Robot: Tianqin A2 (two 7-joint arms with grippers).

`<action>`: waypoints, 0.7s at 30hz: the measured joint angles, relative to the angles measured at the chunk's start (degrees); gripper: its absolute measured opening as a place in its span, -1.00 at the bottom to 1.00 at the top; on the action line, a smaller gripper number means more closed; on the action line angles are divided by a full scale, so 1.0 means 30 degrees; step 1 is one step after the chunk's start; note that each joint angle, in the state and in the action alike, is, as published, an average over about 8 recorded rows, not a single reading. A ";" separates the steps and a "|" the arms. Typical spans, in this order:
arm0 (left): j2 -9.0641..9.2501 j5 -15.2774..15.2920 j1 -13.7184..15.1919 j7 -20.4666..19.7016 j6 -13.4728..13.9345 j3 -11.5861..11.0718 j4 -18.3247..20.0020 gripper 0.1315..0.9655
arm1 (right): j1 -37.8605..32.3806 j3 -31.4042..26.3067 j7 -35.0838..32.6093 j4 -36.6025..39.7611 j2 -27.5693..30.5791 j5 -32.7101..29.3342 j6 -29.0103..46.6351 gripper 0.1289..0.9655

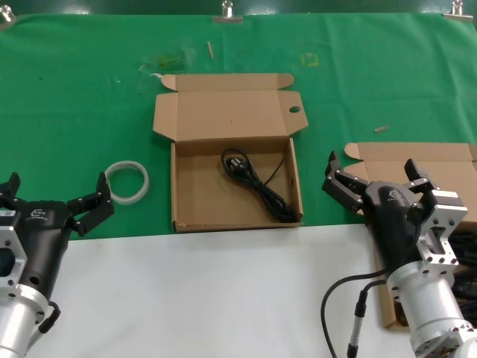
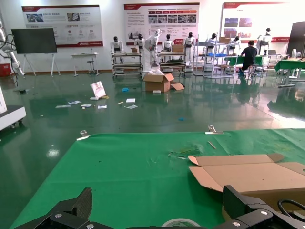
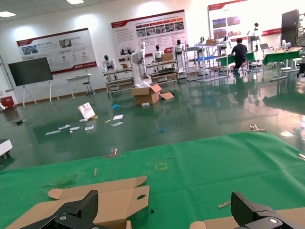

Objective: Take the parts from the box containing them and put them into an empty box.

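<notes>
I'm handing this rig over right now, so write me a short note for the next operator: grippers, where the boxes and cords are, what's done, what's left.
Left gripper: open, holding nothing, low at the robot's left, beside the roll of tape.
Right gripper: open, holding nothing, over the left part of the open lid of the box on the right.
Centre box with the oval hole in its lid flap: one black cord lies inside.
The right box is mostly hidden by the right arm; dark cords show at its near edge, number unclear.
Done: one cord moved, going by how things lie.
Left: move the rest across.
</notes>
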State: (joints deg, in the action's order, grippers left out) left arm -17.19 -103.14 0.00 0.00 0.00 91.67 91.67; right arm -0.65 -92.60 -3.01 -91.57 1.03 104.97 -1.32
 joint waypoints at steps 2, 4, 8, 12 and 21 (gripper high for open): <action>0.0000 -0.0001 0.0000 0.0000 0.0000 0.0000 0.0000 1.00 | 0.0000 0.0000 0.0000 0.0000 0.0000 0.0000 0.0000 1.00; 0.0000 -0.0001 0.0000 0.0000 0.0000 0.0000 0.0000 1.00 | 0.0000 0.0000 0.0000 0.0000 0.0000 0.0000 0.0000 1.00; 0.0000 0.0001 0.0000 0.0000 0.0000 0.0000 0.0000 1.00 | 0.0000 0.0000 0.0000 0.0000 0.0000 0.0000 0.0000 1.00; 0.0000 0.0003 0.0000 0.0000 0.0000 0.0000 0.0000 1.00 | 0.0000 0.0000 0.0000 0.0000 0.0000 0.0000 0.0000 1.00; 0.0000 0.0002 0.0000 0.0000 0.0000 0.0000 0.0000 1.00 | 0.0000 0.0000 0.0000 0.0000 0.0000 0.0000 0.0000 1.00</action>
State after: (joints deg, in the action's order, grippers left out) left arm -17.19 -103.13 0.00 0.00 0.00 91.67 91.67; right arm -0.65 -92.60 -3.01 -91.57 1.03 104.97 -1.32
